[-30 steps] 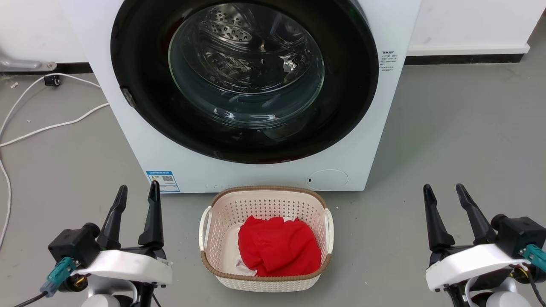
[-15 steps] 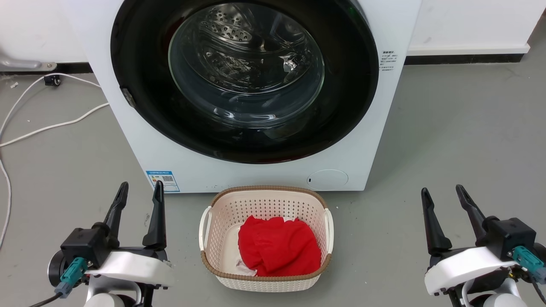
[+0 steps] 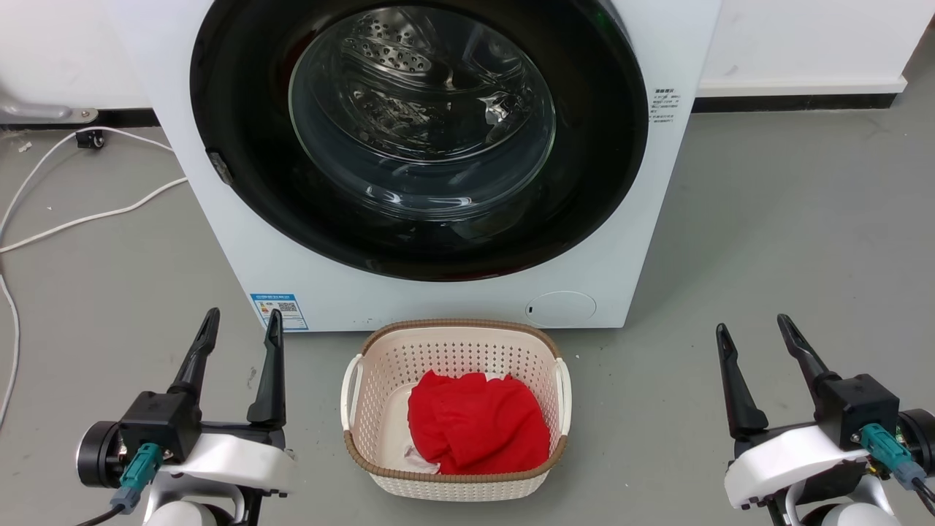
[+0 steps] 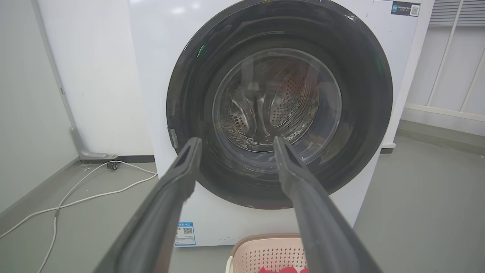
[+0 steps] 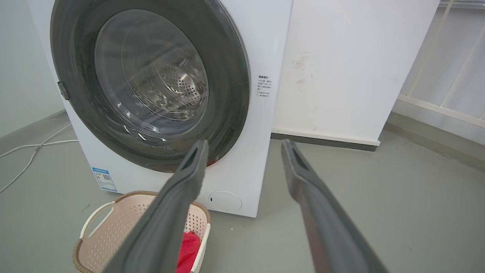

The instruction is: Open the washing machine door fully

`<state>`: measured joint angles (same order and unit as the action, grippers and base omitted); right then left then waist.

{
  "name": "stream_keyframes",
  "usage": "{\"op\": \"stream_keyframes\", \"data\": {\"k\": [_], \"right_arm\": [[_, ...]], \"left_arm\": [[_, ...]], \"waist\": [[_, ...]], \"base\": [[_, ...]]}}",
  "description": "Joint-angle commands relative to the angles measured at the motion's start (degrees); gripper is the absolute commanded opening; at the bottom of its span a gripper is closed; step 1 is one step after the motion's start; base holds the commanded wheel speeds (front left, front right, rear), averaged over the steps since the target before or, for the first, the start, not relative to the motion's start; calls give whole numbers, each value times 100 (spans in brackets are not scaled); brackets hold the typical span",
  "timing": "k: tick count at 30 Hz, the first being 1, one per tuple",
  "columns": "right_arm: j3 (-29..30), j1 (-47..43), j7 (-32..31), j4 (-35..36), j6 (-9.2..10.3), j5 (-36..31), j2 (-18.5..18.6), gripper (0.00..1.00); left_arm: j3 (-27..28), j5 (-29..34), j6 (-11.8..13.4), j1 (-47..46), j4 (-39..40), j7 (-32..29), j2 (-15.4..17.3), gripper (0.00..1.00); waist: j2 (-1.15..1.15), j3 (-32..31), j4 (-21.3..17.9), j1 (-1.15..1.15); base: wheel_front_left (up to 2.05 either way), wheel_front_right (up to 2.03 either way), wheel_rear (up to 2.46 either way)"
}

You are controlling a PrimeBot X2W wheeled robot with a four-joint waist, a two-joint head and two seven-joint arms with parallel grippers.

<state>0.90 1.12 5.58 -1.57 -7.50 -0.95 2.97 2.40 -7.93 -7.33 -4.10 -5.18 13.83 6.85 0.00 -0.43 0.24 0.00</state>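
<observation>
Washer (image 3: 248,256) fills upper centre of head view, white box standing on grey floor (image 3: 767,219), top cut by the frame edge. Door (image 3: 420,139) takes nearly the full width of the front: glossy black rim, clear glass bowl in the middle, perforated steel drum visible through it. Door lies flat against the front, shut; right wrist view shows the rim flush to the white panel. Small grey catch (image 3: 219,166) on the rim's left edge. Basket (image 3: 453,324), cream with a brown rim, sits bottom centre on the floor just in front of the washer, with red cloth (image 3: 478,420) heaped inside. Left gripper (image 3: 242,318) at lower left, fingers spread wide, nothing between them, well apart from washer and basket. Right gripper (image 3: 752,325) at lower right, also spread wide and empty, over bare floor. White cable (image 3: 88,217) trails across the floor at left edge. Blue label (image 3: 279,310) low on the washer's front at left; round flap (image 3: 561,308) low at right.
</observation>
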Motion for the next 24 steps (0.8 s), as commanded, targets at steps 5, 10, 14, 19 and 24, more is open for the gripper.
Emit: {"op": "stream_keyframes", "data": {"k": [5, 10, 14, 19, 24], "right_arm": [[-7, -40, 54, 74, 2, -194, -16, 100], [-6, -58, 79, 62, 2, -300, -17, 100], [-3, -59, 93, 31, 2, -257, -17, 100], [-1, -36, 91, 5, 3, -224, -17, 100], [5, -8, 84, -4, 3, -255, -17, 100]], "left_arm": [[40, 228, 13, -69, 1, 93, -10, 100], [43, 364, 5, -68, 1, 142, -29, 100], [52, 320, 1, -38, -49, 144, -56, 100], [73, 253, -6, -47, -105, 143, -62, 100], [104, 239, -5, -60, -129, 143, -89, 100]], "waist": [[0, 4, -11, 0], [0, 2, -9, 0], [0, -8, -8, 0], [0, -3, -11, 0], [0, 2, -17, 0]], "base": [[0, 0, 0], [0, 0, 0], [0, 0, 0], [0, 0, 0], [0, 0, 0]]}}
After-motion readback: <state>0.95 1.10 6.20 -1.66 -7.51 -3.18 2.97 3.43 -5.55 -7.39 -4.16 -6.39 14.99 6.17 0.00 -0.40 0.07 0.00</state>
